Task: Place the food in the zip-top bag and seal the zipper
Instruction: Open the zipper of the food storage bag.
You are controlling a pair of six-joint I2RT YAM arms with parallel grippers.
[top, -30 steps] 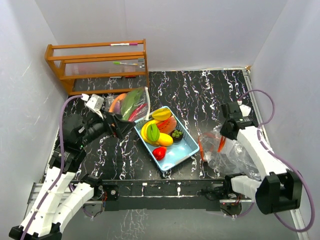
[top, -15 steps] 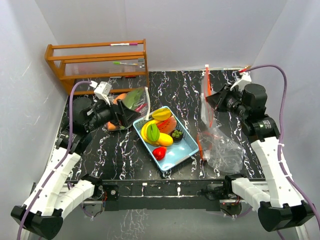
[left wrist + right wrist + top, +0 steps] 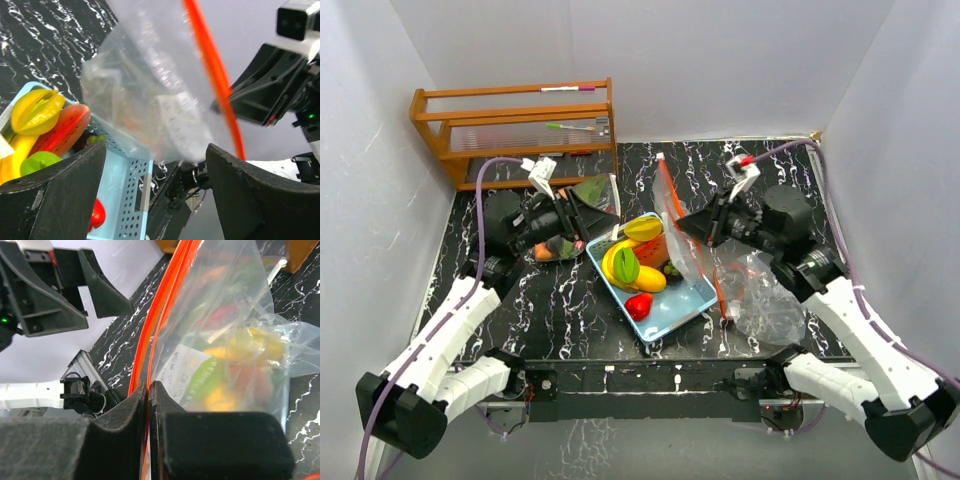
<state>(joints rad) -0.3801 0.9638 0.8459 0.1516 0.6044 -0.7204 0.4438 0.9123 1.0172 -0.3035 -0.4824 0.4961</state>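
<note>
My right gripper (image 3: 688, 226) is shut on the orange zipper edge of a clear zip-top bag (image 3: 672, 205), which hangs upright over the far side of the light-blue basket (image 3: 685, 305). In the right wrist view the fingers (image 3: 148, 384) pinch that zipper strip, and the bag (image 3: 225, 340) spreads beyond them. The food lies in the basket: yellow bananas (image 3: 618, 262), a watermelon slice (image 3: 658, 248), a red piece (image 3: 638, 305). My left gripper (image 3: 592, 212) stands open just left of the bag. In its wrist view the bag (image 3: 150, 95) hangs ahead of the open gripper (image 3: 156, 150), with nothing gripped.
A wooden rack (image 3: 515, 130) stands at the back left. A second clear bag (image 3: 770, 305) lies crumpled at the right front. Another bag with coloured pieces (image 3: 588, 190) lies behind my left gripper. White walls close in both sides.
My right arm has swung left, carrying the bag from the right side to above the basket. My left arm has moved right towards it, and its jaws have narrowed a little.
</note>
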